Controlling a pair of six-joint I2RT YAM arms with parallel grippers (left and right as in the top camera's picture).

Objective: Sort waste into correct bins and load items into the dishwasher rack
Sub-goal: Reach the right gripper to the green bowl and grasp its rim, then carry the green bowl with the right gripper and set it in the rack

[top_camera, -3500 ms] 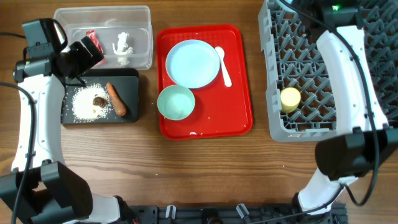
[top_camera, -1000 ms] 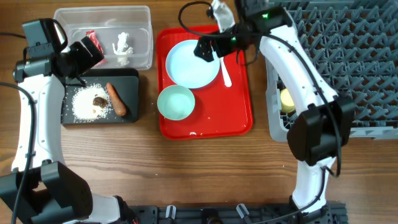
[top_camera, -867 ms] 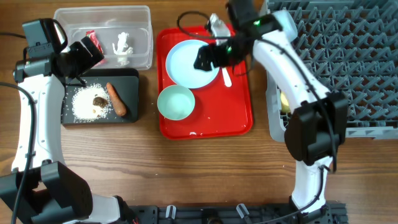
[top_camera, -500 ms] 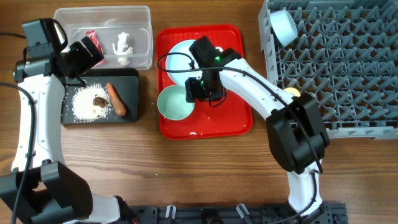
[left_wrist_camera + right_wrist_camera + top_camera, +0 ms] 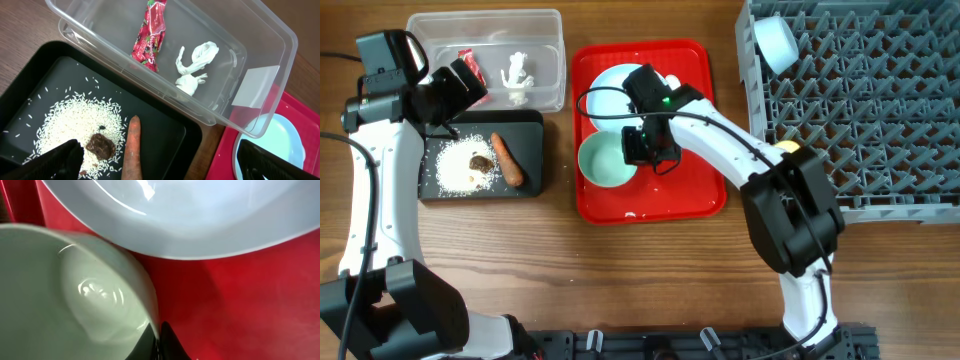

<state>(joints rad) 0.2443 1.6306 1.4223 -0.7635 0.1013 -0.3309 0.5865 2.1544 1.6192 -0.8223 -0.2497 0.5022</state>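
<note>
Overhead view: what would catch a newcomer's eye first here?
The bright red tray in the middle, where the right gripper pinches the rim of the pale-green bowl. To its right sits the big grey dishwasher rack, a small white bowl in its far-left corner; to its left, a black tub of rice.

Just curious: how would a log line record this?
right tool: at rim of pale-green round bowl | left tool: open over shallow black plastic tub

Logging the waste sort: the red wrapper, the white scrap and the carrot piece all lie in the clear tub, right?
No. The red wrapper and white scrap lie in the clear tub, but the carrot piece lies in the black tub, beside the rice; the left wrist view shows it.
</note>
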